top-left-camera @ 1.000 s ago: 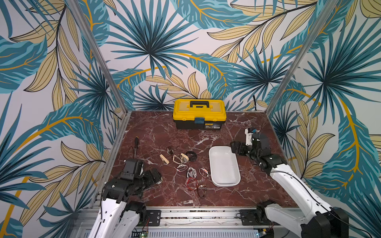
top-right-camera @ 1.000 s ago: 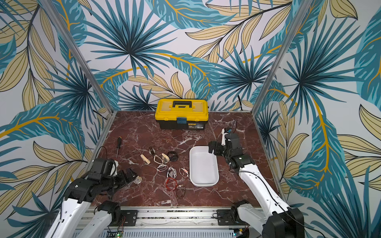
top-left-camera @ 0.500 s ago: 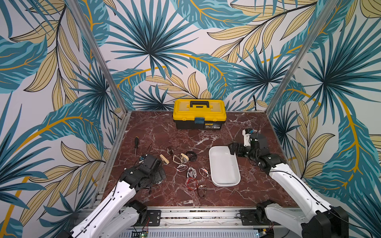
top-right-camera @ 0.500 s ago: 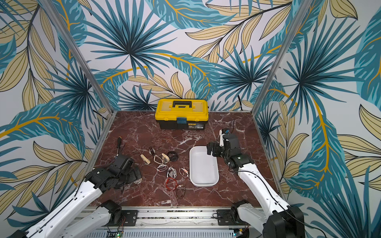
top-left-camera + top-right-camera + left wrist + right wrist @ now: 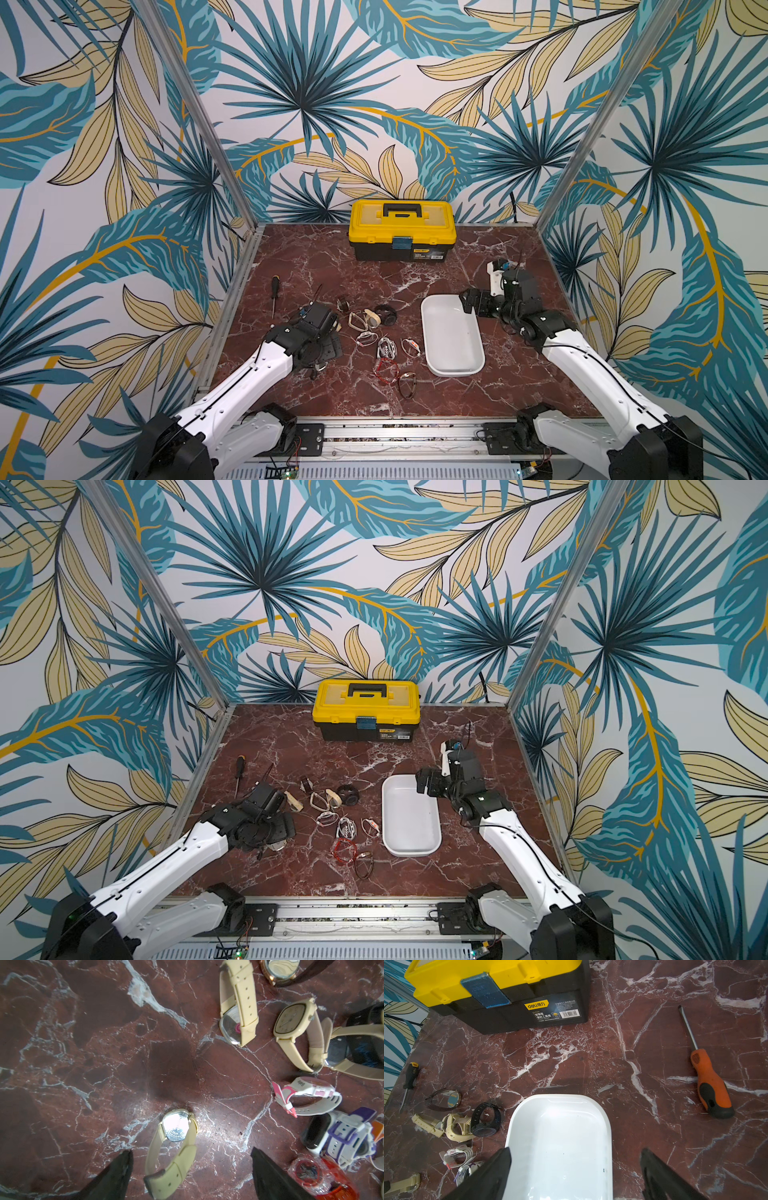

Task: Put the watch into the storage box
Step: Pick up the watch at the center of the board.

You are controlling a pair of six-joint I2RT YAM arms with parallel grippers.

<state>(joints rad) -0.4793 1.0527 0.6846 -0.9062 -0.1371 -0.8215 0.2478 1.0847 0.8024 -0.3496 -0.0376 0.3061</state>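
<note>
The watch (image 5: 176, 1147) nearest my left gripper has a cream strap and lies with its steel back up, apart from the other watches. My left gripper (image 5: 190, 1152) hangs over it, open, with the strap between the black fingers and touching neither. In both top views that gripper (image 5: 322, 357) points down at the near left of the table. The storage box (image 5: 453, 345) is a white shallow tray with nothing in it. My right gripper (image 5: 467, 301) hovers open over its far end, with the tray (image 5: 560, 1118) below the spread jaws.
Several more watches (image 5: 382, 336) lie scattered between my left gripper and the tray. A yellow-lidded toolbox (image 5: 402, 232) stands at the back. A black screwdriver (image 5: 274, 295) lies far left, and an orange one (image 5: 708, 1084) lies beyond the tray on the right.
My left arm has swung in from the table's left edge to stand over the cream watch, and its jaws have narrowed slightly. The right gripper has drifted left over the tray's far end.
</note>
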